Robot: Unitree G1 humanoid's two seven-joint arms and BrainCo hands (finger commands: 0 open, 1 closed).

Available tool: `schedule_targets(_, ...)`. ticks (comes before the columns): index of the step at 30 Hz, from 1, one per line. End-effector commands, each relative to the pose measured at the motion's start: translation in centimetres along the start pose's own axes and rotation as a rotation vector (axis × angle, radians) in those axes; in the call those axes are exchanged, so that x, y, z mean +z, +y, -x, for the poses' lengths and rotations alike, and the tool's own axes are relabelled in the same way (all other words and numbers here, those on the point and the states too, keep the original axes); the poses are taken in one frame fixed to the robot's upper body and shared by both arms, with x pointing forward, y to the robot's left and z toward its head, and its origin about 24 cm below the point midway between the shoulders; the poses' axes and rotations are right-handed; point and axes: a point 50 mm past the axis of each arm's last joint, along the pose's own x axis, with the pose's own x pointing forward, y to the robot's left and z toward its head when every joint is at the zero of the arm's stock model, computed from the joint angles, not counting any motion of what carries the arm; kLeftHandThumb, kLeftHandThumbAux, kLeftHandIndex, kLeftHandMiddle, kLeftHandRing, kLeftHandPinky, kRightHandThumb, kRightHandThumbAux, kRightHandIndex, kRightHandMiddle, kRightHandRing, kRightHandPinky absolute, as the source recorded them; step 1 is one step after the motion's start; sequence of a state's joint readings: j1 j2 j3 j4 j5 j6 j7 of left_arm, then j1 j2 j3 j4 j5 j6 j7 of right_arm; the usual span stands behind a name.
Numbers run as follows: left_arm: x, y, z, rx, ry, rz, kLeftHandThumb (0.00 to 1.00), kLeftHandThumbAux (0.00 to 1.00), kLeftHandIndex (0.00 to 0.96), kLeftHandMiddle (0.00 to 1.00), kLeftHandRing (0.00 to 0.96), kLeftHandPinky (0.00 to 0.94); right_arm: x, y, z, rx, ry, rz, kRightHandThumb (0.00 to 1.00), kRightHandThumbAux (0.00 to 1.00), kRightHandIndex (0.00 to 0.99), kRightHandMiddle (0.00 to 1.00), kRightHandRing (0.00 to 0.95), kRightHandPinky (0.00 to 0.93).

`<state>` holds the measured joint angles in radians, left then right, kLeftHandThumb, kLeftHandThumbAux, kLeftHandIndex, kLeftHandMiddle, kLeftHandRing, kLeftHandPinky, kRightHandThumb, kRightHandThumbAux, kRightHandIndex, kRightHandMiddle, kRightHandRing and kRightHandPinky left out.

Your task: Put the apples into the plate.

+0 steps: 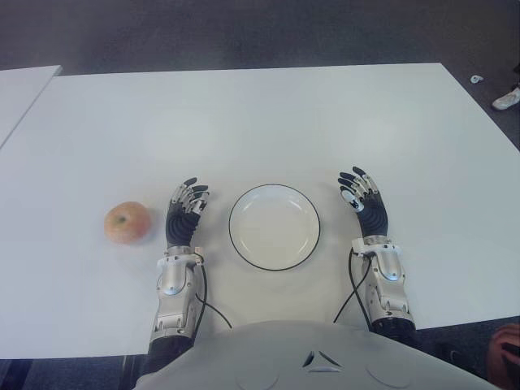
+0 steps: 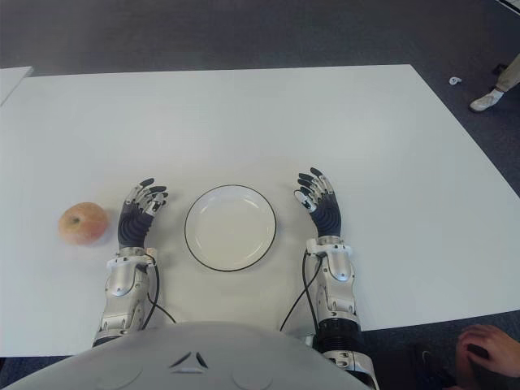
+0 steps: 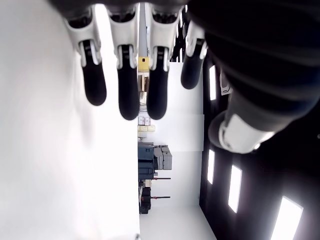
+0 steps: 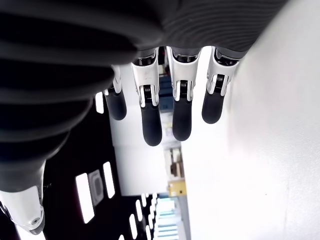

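- One apple point(image 1: 127, 223) lay near the table's point(image 1: 260, 122) left edge, outside the plate point(image 1: 275, 227).
- The plate sat near the front edge, bare.
- Left hand point(image 1: 186, 213) and right hand point(image 1: 363, 199) flanked the plate, fingers extended, holding nothing.

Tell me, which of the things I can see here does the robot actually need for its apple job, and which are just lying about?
For the job:
- apple, on the table, left of the left hand
- plate, empty, between the hands
- right hand, right of the plate; both hands' fingers relaxed, holding nothing

Just lying about:
- white table
- small white object on the floor
- a person's shoe
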<state>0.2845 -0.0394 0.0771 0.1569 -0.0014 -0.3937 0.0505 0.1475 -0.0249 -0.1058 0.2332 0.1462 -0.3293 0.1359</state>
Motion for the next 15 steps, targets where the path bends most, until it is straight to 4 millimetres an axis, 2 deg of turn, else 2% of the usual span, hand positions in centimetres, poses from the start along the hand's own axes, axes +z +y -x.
schedule_targets(1,-0.41,0.06,0.01,0.012,0.031,-0.003,0.227,0.624,0.234,0.357,0.364,0.358,-1.87,-0.37,1.10,-0.026,0.116,-0.012,0.381,0.625,0.144,0.292,0.244,0.248)
schedule_targets(6,-0.39,0.06,-0.02,0.013,0.030,-0.010,0.226,0.622,0.236,0.354,0.362,0.354,-1.94,-0.43,1.09,-0.032,0.120,-0.012,0.390,0.621,0.151,0.305,0.258,0.269)
schedule_targets(15,-0.15,0.06,-0.25,0.004,0.019,-0.036,0.237,0.620,0.215,0.340,0.346,0.333,-2.03,-0.42,0.92,-0.028,0.115,-0.012,0.376,0.629,0.156,0.307,0.262,0.253)
